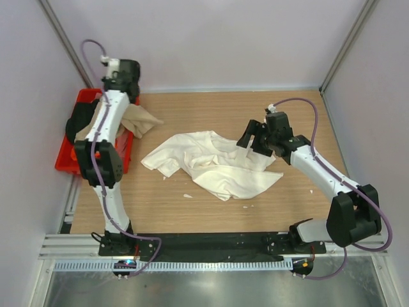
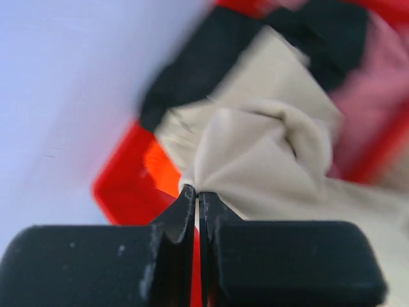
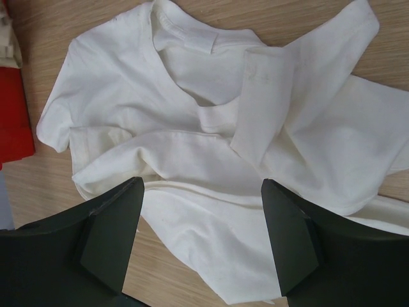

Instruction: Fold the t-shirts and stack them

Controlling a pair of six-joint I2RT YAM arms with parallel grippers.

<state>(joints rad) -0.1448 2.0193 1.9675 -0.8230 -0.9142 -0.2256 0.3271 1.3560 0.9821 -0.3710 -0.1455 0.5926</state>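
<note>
Far left: left gripper pinched tight on a fold of the tan t-shirt, over the red crate; black cloth and pink cloth inside. Right gripper spread wide, hovering above the crumpled cream t-shirt, which lies mid-table.

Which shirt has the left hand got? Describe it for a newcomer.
Start at the red crate at the table's left edge. The tan t-shirt spills over its table-side rim onto the wood, with the left hand shut on a fold. It is darker than the cream shirt spread mid-table and, unlike the black shirt and pink shirt, lies partly outside the crate.
</note>
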